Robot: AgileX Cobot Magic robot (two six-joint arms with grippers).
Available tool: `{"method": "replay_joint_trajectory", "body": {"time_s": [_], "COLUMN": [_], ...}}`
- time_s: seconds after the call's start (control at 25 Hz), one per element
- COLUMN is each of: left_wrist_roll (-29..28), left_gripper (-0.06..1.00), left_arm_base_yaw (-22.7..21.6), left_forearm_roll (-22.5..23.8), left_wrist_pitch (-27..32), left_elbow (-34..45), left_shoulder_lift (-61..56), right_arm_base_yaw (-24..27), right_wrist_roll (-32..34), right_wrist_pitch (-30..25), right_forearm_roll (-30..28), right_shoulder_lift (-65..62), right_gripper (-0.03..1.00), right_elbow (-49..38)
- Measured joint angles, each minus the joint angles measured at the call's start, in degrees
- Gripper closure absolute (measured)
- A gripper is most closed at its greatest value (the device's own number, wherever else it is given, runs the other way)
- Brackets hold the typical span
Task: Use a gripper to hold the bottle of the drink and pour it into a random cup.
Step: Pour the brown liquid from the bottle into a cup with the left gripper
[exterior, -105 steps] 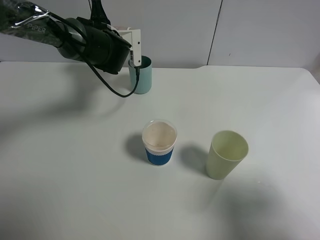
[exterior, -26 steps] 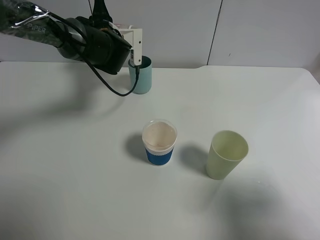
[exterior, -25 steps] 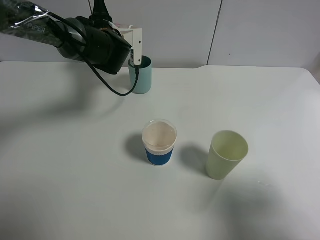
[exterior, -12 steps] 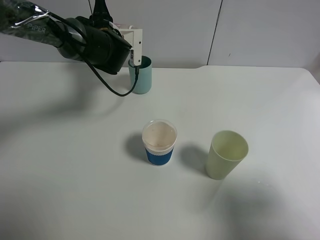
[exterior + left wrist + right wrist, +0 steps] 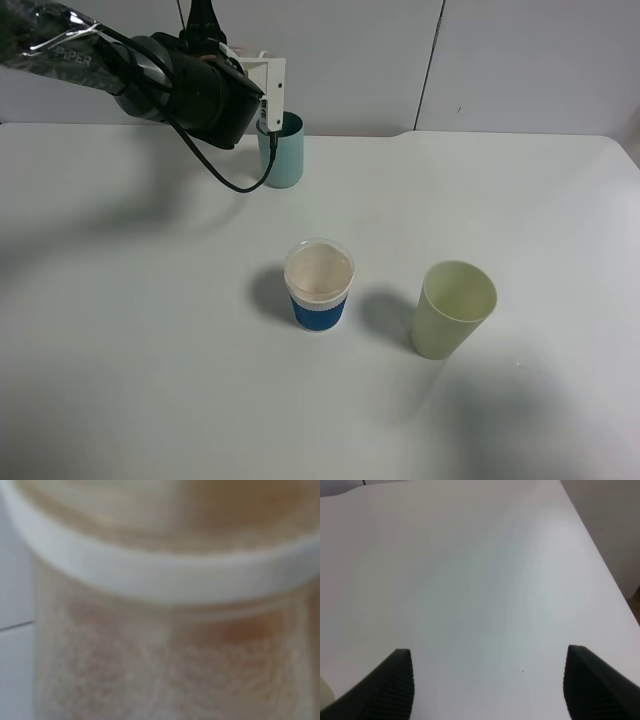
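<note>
At upper left, our left gripper (image 5: 203, 60) clasps the bottle (image 5: 150, 575) of drink (image 5: 237, 630) over the teal cup (image 5: 286, 160); our right gripper (image 5: 490, 680) gapes empty.

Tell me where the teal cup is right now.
In the exterior high view the teal cup stands at the far side of the table, left of centre, under the left tool, behind the blue-and-white cup.

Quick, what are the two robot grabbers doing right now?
Left gripper: closed on the small translucent plastic bottle, which fills its wrist view.
Right gripper: open, holding nothing.
</note>
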State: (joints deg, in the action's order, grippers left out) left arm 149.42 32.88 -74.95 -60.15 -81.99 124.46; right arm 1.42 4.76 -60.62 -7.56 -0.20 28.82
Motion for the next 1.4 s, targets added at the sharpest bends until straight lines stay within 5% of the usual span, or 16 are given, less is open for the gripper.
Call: {"method": "replay_joint_trajectory", "body": {"time_s": [1.4], "left_wrist_roll": [1.3], "left_gripper": [0.58], "left_arm_base_yaw": [0.0], "left_forearm_roll": [2.75], "left_wrist_pitch": [-1.56], "left_elbow": [0.0], "left_shoulder_lift": [0.0], "right_arm_base_yaw": [0.0], "right_wrist_roll": [0.0], "right_wrist_pitch": [0.0], "right_forearm_roll": [0.0], "right_shoulder_lift": [0.0], "right_gripper": [0.33], "right_elbow": [0.0]}}
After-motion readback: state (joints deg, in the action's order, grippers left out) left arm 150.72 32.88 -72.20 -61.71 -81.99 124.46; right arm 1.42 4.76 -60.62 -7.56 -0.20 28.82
